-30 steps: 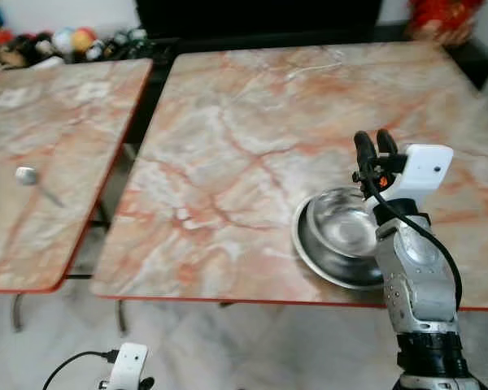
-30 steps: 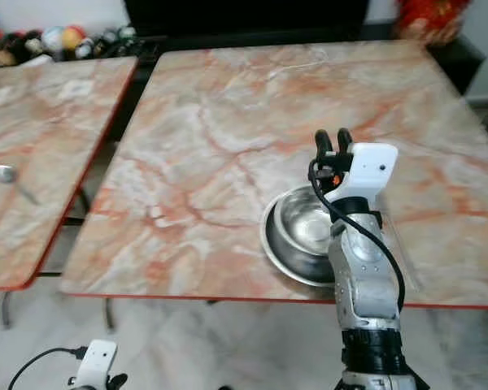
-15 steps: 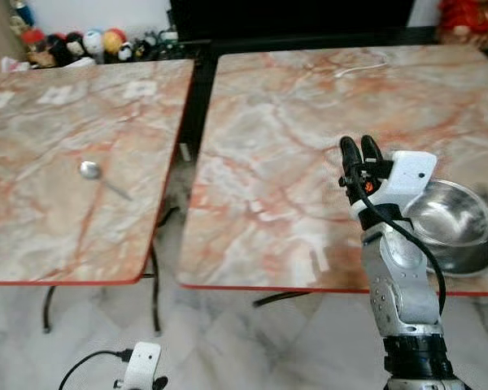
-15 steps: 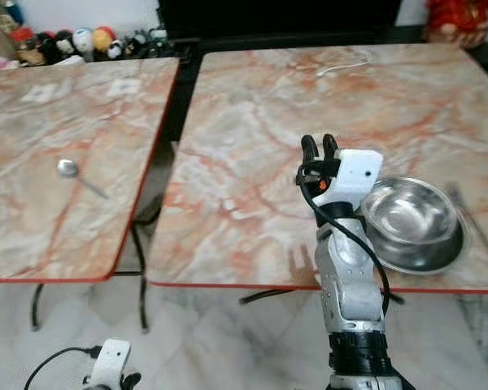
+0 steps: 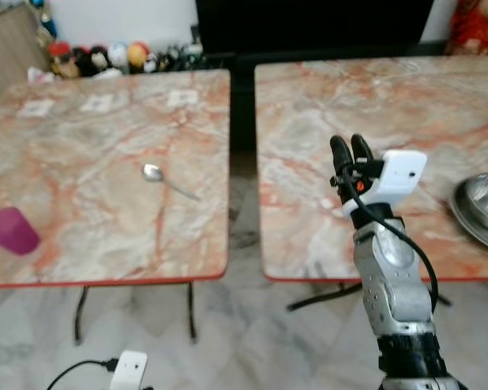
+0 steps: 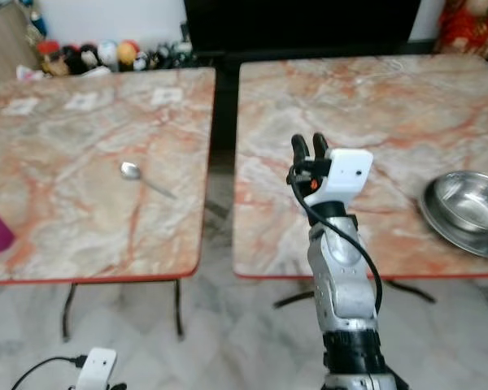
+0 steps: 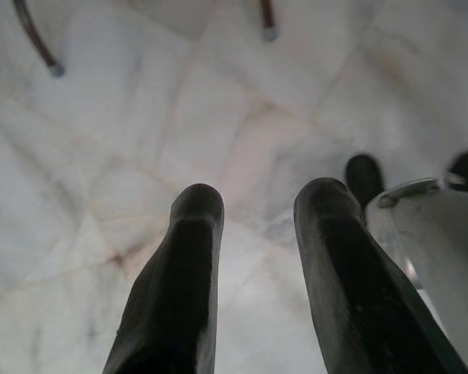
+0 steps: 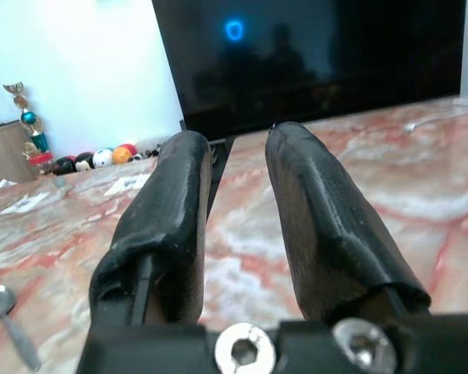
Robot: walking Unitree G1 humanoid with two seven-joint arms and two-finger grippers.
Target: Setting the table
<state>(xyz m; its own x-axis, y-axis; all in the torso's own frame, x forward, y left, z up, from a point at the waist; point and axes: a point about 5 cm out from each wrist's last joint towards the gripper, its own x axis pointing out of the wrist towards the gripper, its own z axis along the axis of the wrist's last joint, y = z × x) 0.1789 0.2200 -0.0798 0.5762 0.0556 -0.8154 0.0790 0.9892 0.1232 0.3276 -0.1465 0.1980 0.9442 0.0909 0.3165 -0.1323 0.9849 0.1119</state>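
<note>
Two marble tables stand side by side with a dark gap between them: the left table and the right table. One spoon lies near the middle of the left table, and one purple cup sits toward its near left edge. Two steel bowls, one inside the other, rest on the right table's near right part. The right gripper is raised over the right table, empty, fingers slightly parted. The right wrist view adds a dark screen and toys by the wall. The left gripper hangs over the tiled floor, fingers spread, holding nothing.
</note>
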